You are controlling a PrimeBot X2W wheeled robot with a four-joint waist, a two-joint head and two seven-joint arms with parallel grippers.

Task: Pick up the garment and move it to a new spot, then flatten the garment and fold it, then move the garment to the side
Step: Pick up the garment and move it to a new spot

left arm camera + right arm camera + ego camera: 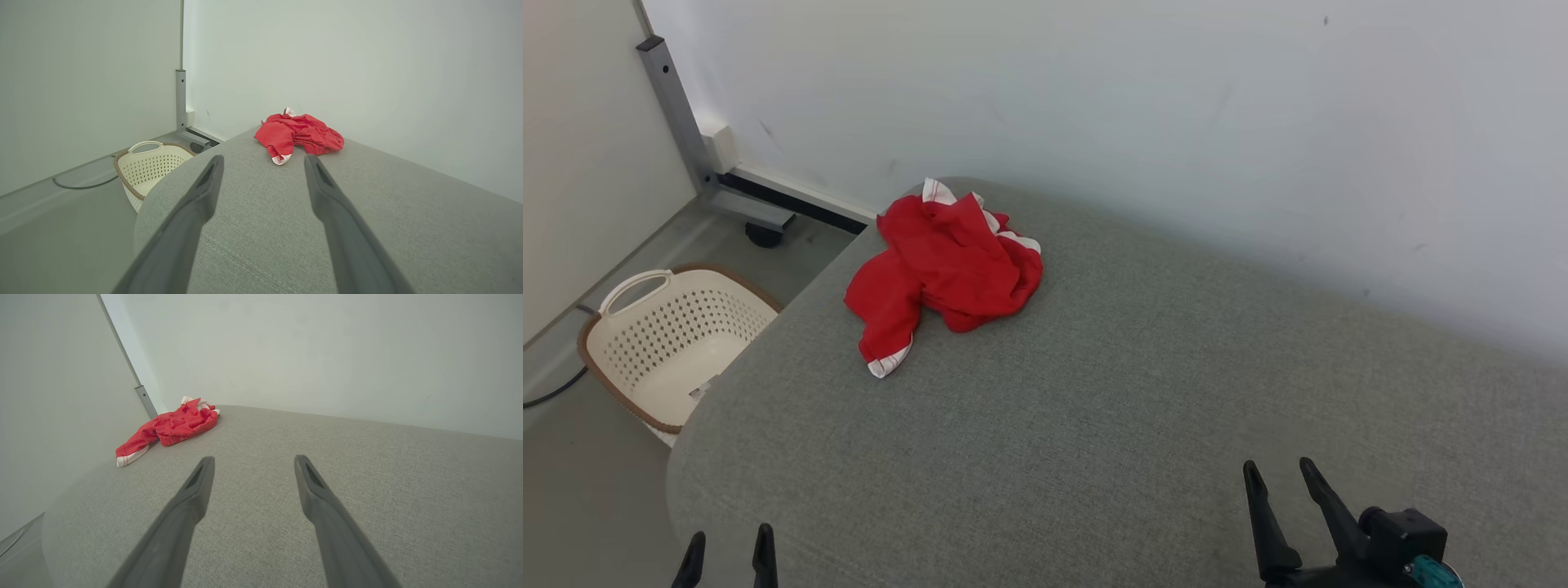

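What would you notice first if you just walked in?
The crumpled red garment jumps out, lying near the far left corner of the grey padded surface. A cream basket sits on the floor beside that surface's left edge. The left gripper and right gripper are open at the near edge, empty.

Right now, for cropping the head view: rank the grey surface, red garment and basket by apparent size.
1. grey surface
2. red garment and basket: about alike, basket partly hidden, so unranked.
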